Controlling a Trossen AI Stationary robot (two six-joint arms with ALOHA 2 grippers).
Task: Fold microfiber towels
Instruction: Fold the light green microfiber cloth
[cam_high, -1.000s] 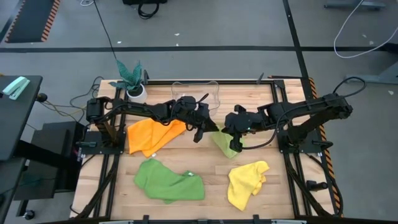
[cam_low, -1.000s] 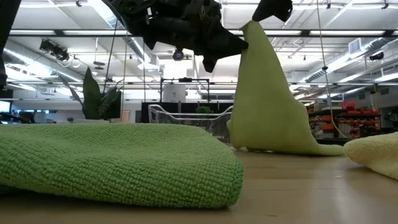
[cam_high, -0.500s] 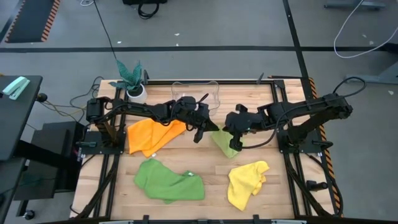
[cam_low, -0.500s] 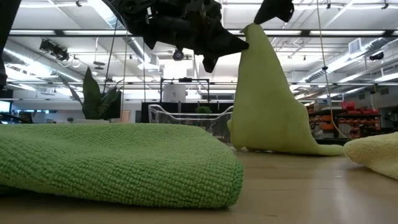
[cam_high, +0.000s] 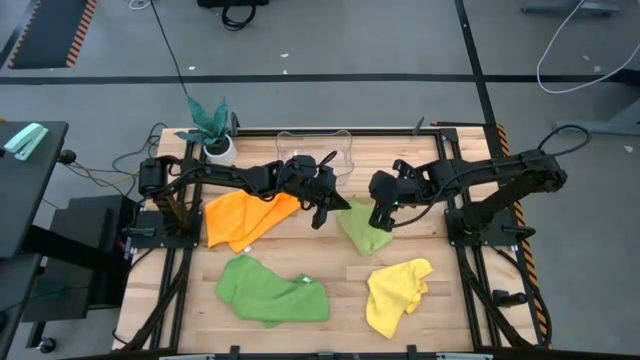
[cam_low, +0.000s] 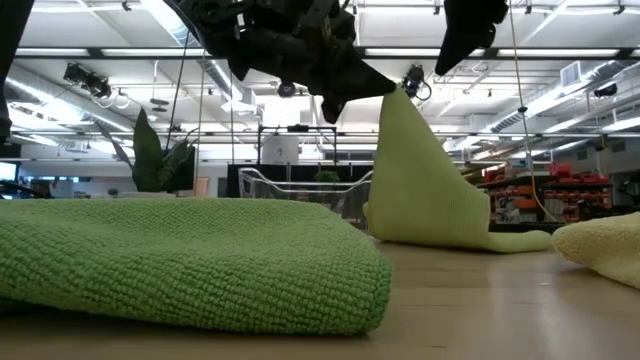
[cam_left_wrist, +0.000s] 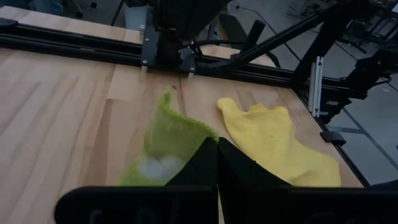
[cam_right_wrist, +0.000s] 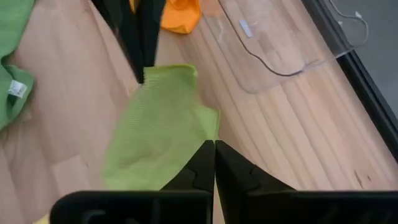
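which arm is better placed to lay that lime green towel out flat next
Left, probably. The left claw is pinching the lime green towel by its raised corner, the rest draping to the table. The right claw appears clear of the cloth, above it.

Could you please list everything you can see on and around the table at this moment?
Light lime green microfiber towel: one, table centre, one corner lifted by the left gripper, the rest draped on the wood.
Orange microfiber towel: one, left side, crumpled.
Darker green microfiber towel: one, near edge, left of centre.
Yellow microfiber towel: one, near edge, right of centre.
Clear plastic bin: one, transparent, far edge, middle.
Teal-leaved plant in a white pot: one, far left corner.
Wooden table: one, pale planks with a black frame.
Left gripper: dark, shut on the lime towel's raised corner.
Right gripper: dark, above the lime towel, apparently clear of it, fingers close together.
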